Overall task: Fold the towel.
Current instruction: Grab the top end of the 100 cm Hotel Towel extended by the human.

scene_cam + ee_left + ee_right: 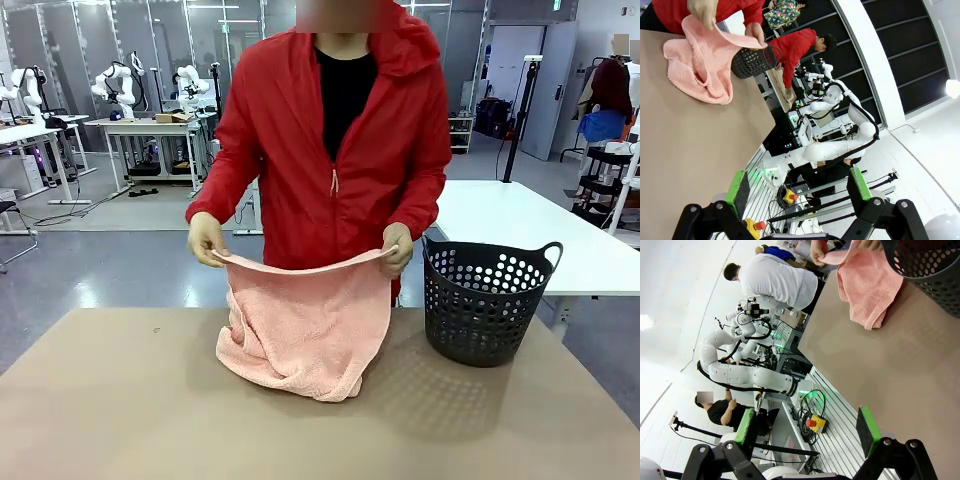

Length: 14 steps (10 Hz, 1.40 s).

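Towel (305, 325) held up by a person (340, 150) — beside the basket (480, 320), not inside

One towel (305, 325) and one basket (480, 320) are counted on the table (120, 400); two hands (206, 240) (398, 250) are seen above the table.

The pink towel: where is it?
Front view: the towel hangs from the person's hands over the far middle of the table, its lower end bunched on it, just left of the dark basket.

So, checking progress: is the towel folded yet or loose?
Not folded. The towel hangs loose, its top edge held by the person's hand and other hand, lower part bunched on the table.
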Each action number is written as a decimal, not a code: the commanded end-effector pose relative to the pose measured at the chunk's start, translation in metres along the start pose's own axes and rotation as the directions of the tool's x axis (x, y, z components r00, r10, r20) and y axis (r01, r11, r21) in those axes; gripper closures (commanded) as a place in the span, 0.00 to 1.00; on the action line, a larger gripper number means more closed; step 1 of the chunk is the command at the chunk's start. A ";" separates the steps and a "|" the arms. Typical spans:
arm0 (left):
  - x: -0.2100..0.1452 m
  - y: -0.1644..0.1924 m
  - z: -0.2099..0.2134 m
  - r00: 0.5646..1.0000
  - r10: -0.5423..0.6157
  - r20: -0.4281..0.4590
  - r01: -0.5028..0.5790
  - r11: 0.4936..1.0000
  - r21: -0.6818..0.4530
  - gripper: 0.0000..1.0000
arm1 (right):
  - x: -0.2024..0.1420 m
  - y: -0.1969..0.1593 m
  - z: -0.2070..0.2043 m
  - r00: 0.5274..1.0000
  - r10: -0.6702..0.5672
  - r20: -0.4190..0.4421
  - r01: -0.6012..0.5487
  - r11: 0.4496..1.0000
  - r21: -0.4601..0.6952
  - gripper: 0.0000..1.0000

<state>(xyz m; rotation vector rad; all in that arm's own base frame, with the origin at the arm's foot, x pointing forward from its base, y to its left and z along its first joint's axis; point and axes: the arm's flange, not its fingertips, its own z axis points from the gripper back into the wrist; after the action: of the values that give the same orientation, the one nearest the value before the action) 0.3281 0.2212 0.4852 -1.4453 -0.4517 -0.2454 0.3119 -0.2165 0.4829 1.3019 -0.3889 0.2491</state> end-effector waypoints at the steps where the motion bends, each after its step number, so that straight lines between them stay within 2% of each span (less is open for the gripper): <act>1: -0.001 0.001 0.001 1.000 -0.016 0.003 0.016 1.000 -0.023 0.00 | 0.002 0.000 0.001 1.000 0.021 0.006 -0.021 1.000 0.015 0.00; 11: 0.000 0.000 0.000 1.000 0.000 0.000 0.000 1.000 0.000 0.00 | 0.002 0.000 0.001 1.000 0.021 0.006 -0.021 1.000 0.015 0.00; 12: 0.004 -0.021 -0.008 0.987 -0.141 -0.078 0.146 0.988 0.056 0.00 | 0.000 0.000 0.000 1.000 0.000 0.000 0.000 1.000 0.000 0.00; 13: 0.010 -0.050 -0.022 0.951 -0.251 -0.180 0.281 0.946 0.164 0.00 | 0.004 0.032 -0.003 0.981 0.180 -0.077 -0.188 0.977 -0.104 0.00; 14: 0.016 -0.091 -0.041 0.875 -0.363 -0.320 0.452 0.849 0.274 0.00 | 0.008 0.071 -0.008 0.933 0.321 -0.166 -0.350 0.917 -0.194 0.00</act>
<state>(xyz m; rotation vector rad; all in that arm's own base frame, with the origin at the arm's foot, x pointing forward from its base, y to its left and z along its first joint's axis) 0.3216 0.1938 0.5406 -1.2181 -0.4821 -0.5141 0.3075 -0.2061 0.5165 1.1664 -0.4305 0.4230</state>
